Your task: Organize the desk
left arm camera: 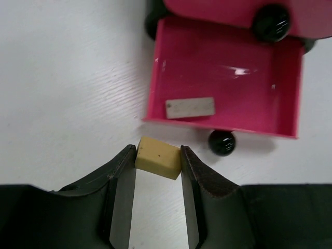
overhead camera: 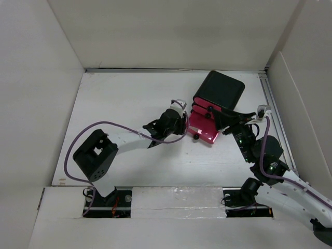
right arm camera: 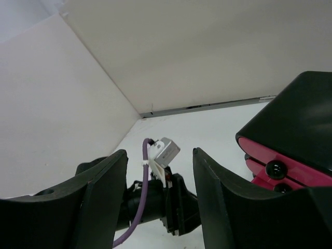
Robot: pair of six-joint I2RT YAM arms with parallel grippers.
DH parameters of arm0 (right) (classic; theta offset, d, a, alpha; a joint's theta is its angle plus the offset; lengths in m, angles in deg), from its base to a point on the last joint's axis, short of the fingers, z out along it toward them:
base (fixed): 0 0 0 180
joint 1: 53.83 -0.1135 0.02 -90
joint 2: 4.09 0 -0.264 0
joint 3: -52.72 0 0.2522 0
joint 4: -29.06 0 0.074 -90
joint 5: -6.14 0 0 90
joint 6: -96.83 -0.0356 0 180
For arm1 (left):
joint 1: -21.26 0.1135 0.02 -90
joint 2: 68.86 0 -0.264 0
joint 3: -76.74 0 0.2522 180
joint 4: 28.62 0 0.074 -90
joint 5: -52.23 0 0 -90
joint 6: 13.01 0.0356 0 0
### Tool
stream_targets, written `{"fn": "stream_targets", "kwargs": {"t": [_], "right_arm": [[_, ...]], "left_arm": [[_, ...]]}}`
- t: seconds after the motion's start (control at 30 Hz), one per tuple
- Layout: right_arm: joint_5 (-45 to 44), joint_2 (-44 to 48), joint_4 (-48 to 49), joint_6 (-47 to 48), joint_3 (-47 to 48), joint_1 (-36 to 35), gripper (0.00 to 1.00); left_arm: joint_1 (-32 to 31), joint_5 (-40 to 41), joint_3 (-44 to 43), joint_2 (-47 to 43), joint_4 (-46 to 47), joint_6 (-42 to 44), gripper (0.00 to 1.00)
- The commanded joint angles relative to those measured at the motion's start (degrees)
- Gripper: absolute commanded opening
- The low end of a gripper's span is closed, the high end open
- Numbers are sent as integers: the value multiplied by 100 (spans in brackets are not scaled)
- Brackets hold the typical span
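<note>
Left end effector pinches yellow eraser at its tips, short of pink drawer. Shallow hold: could slip, or clip drawer front. Right end effector gapes, empty.

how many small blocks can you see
2. A yellow block is held between the left fingers, just in front of the open pink drawer. A grey block lies inside that drawer. Others may be hidden inside the black cabinet.

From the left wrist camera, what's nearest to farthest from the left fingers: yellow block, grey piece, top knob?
1. Yellow block, held between the fingers.
2. Grey piece, inside the open pink drawer.
3. Top knob, upper right, farthest.
</note>
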Motion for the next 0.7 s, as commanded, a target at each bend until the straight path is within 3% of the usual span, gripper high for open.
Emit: {"fn": "stream_targets", "kwargs": {"t": [0.0, 0.1, 0.2, 0.23, 0.3, 0.47, 0.53, 0.57, 0.6, 0.67], "right_arm": [[80, 67, 204, 12, 84, 35, 59], [80, 102, 186, 12, 93, 35, 59], [89, 102, 186, 21, 84, 35, 59], [54, 94, 178, 21, 84, 35, 59], [45, 102, 151, 29, 93, 35, 59], [18, 93, 169, 29, 84, 35, 59], [36, 76, 177, 29, 84, 35, 59], [36, 76, 178, 29, 84, 35, 59], [19, 67, 169, 29, 84, 35, 59], [10, 67, 160, 29, 93, 35, 59]], "left_arm": [[-34, -545, -689, 116, 248, -94, 12], [-86, -801, -1252, 511, 300, -191, 13], [-226, -1082, -1849, 907, 117, -95, 42], [-279, -1039, -1939, 977, 12, -68, 56], [-359, -959, -2046, 1110, -103, -24, 64], [-359, -591, -1616, 804, 63, -42, 64], [-359, -494, -1108, 401, 360, -94, 50], [-359, -493, -1105, 398, 362, -94, 50], [-359, -502, -853, 320, 484, -94, 42], [-359, -563, -650, 118, 503, -103, 37]]}}
